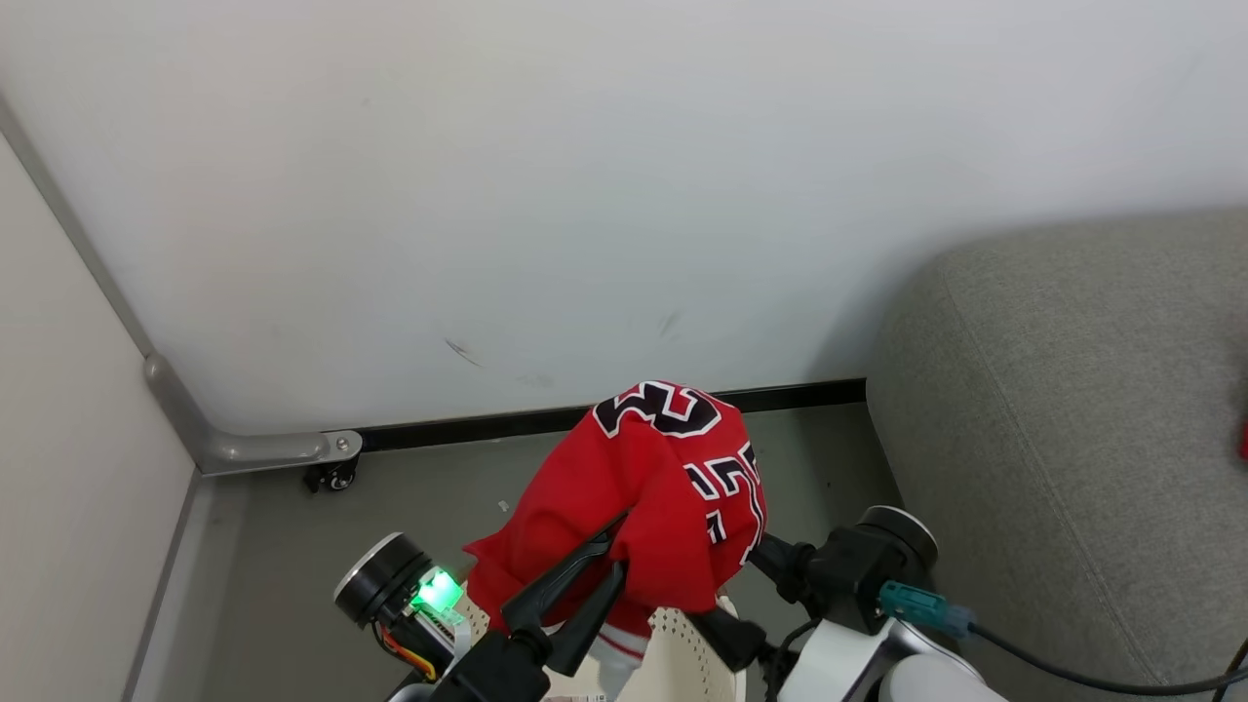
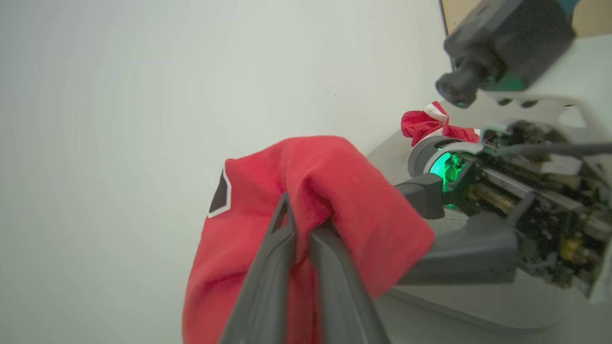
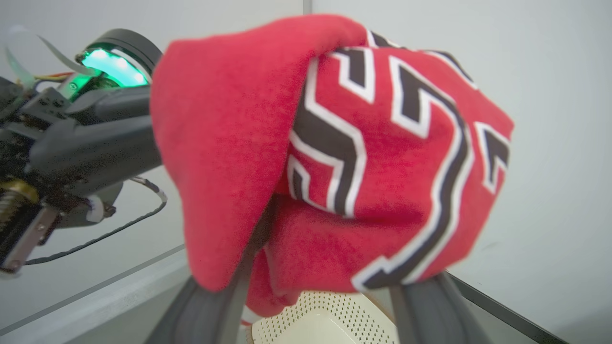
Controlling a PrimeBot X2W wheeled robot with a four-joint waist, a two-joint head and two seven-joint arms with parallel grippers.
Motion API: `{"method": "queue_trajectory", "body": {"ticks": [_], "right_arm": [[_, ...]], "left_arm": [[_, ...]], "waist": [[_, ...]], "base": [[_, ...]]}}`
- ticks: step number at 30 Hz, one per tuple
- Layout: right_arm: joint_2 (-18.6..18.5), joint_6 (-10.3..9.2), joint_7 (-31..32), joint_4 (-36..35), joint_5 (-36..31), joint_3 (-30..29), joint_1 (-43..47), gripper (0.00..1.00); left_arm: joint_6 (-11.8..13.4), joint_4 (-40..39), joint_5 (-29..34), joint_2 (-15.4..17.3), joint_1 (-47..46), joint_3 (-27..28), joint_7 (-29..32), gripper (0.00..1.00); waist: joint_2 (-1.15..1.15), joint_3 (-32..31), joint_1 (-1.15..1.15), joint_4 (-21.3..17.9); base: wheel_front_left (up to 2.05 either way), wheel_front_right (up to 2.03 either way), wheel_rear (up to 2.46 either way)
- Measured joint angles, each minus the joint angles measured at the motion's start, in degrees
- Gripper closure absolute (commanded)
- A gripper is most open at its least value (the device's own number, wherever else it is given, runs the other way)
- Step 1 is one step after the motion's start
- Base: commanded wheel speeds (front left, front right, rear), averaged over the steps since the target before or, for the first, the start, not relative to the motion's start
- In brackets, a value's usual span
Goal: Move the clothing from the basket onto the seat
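My left pincer (image 1: 619,546) is pinched tight on the red jersey (image 1: 653,478), held above the basket (image 1: 682,648) (left of the sofa (image 1: 1053,409)); my right pincer (image 1: 756,595) stands spread wide under it.

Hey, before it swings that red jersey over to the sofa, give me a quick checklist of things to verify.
1. Hold: left gripper shut on jersey, ok.
2. Second hold: right gripper not ok, jaws apart, cloth only draped over it.
3. Hem clear of basket: cannot tell.
4. Sofa to the robot's right: ok.
5. shorts already on sofa: ok.
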Motion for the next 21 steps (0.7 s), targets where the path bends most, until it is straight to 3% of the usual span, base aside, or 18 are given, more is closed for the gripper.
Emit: {"method": "queue_trajectory", "body": {"ticks": [18,19,20,21], "right_arm": [[2.3,0.02,0.0,-2.1,0.3,-6.6,0.2,1.00],[2.4,0.02,0.0,-2.2,0.3,-6.8,0.3,1.00],[2.6,0.02,0.0,-2.4,0.2,-7.1,0.3,1.00],[2.8,0.02,0.0,-2.6,0.2,-7.4,0.3,1.00]], "left_arm": [[0.0,-0.1,-0.1,-0.1,0.0,-0.2,-0.3,1.00],[0.0,-0.3,-0.2,-0.2,0.0,-0.2,-0.3,0.93],[0.0,-0.7,-0.3,-0.2,0.0,-0.2,-0.3,0.55],[0.0,-1.0,-0.6,-0.3,0.0,-0.2,-0.3,0.09]], "waist": [[0.00,0.0,0.00,0.0],[0.00,0.0,0.00,0.0],[0.00,0.1,0.00,0.0],[0.00,0.1,0.00,-0.1]], "base": [[0.00,0.00,0.00],[0.00,0.00,0.00],[0.00,0.00,0.00],[0.00,0.00,0.00]]}}
